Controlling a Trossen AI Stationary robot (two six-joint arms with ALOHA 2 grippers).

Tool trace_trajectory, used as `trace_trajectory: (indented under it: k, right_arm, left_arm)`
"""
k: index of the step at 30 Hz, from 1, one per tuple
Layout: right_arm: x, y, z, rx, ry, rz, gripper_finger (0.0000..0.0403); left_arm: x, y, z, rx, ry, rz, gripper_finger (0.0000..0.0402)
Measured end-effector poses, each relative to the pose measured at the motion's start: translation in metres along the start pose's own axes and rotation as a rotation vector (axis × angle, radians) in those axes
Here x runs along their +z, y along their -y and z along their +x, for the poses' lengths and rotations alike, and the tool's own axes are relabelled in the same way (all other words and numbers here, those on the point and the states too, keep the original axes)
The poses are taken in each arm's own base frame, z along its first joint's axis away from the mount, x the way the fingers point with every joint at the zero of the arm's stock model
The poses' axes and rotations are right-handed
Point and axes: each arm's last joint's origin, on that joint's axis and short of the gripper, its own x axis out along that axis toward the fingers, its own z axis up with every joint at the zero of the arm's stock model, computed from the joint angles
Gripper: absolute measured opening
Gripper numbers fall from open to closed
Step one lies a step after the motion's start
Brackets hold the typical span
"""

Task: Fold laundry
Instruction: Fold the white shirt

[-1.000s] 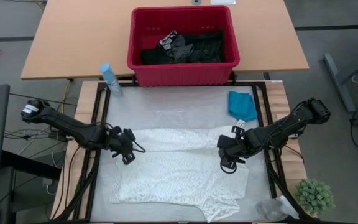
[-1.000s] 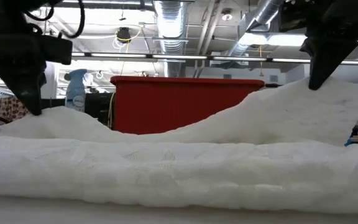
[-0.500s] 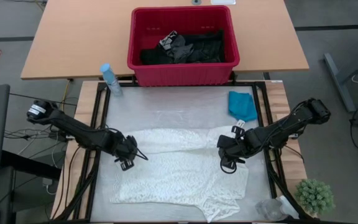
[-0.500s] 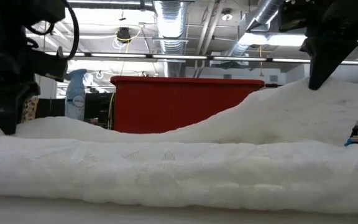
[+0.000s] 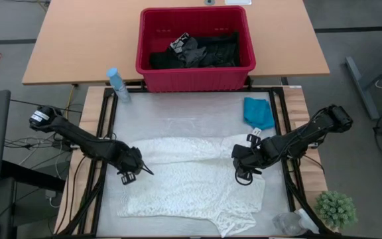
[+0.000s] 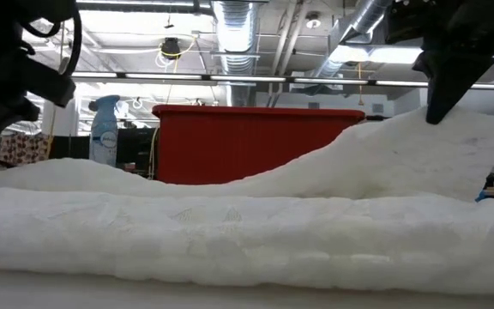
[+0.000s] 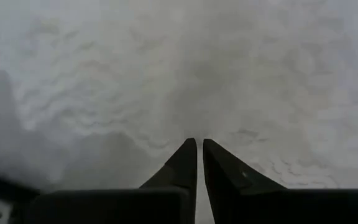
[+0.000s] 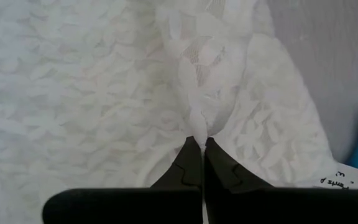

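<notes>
A white lacy garment (image 5: 191, 189) lies spread on the padded table top, bulky across the low view (image 6: 230, 232). At the garment's left edge my left gripper (image 5: 132, 174) points down, its fingers all but shut above the lace (image 7: 197, 142). My right gripper (image 5: 242, 174) is shut on the garment's right part, which rises to a peak (image 6: 436, 116). A small teal garment (image 5: 257, 111) lies flat at the far right. Black garments (image 5: 197, 50) sit in the red basket (image 5: 194, 74). My left gripper comes from above, pointing down, and its fingertips (image 7: 188, 152) are nearly together above the lacy cloth at the garment's left edge (image 7: 197, 134). The tips have no cloth between them. The cloth there stays low on the table. My right gripper pinches a gathered fold of the lace (image 8: 199, 121) between its two fingertips, slanting down from the table's right side. That part is lifted clear, and the cloth (image 6: 341, 154) slopes down from the fingers to the rest on the table.
The red basket stands on the wooden table beyond the far edge. A blue spray bottle (image 5: 117, 85) stands at the far left corner. A small green plant (image 5: 335, 209) and a clear plastic thing (image 5: 287, 222) sit at the near right corner.
My left gripper has moved a little toward the table's near edge, tipped to point straight down, sunk and all but shut its fingers above the lace. The low hump of cloth beside it has flattened. My right gripper has kept still with its raised fold.
</notes>
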Motion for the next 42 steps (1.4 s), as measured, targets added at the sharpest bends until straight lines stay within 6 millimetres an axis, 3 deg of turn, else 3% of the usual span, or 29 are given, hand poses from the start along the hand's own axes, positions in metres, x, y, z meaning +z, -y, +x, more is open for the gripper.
trace_trajectory:
  k: [4, 9, 13, 20, 27, 33, 42]
  right_arm:
    - [0.0, 0.0, 0.0, -0.002, -0.001, -0.017, 0.0018]
    - [0.0, 0.0, 0.0, -0.003, 0.0, -0.021, 0.0018]
    - [0.0, 0.0, 0.0, -0.004, 0.001, -0.021, 0.0018]
    - [0.0, 0.0, 0.0, -0.003, 0.001, -0.021, 0.0018]
    - [0.0, 0.0, 0.0, -0.003, 0.002, -0.012, 0.0018]
    - [-0.001, -0.001, 0.0, 0.001, 0.0, -0.014, 0.0018]
    - [-0.008, -0.01, -0.004, 0.021, 0.009, -0.045, 0.0027]
  left_arm:
    - [0.003, 0.0, -0.013, 0.062, 0.033, -0.011, 0.0016]
    - [0.023, 0.005, -0.046, 0.162, 0.488, -0.191, 0.0016]
    - [0.037, 0.005, -0.041, 0.216, 0.656, -0.186, 0.0009]
    - [0.058, 0.008, -0.006, 0.228, 0.621, -0.13, 0.0]
    - [0.063, 0.023, 0.02, 0.164, 0.49, -0.058, 0.0]
    - [0.063, 0.035, 0.022, 0.024, 0.455, -0.044, 0.0]
    - [0.055, 0.041, 0.023, 0.007, 0.429, -0.023, 0.0]
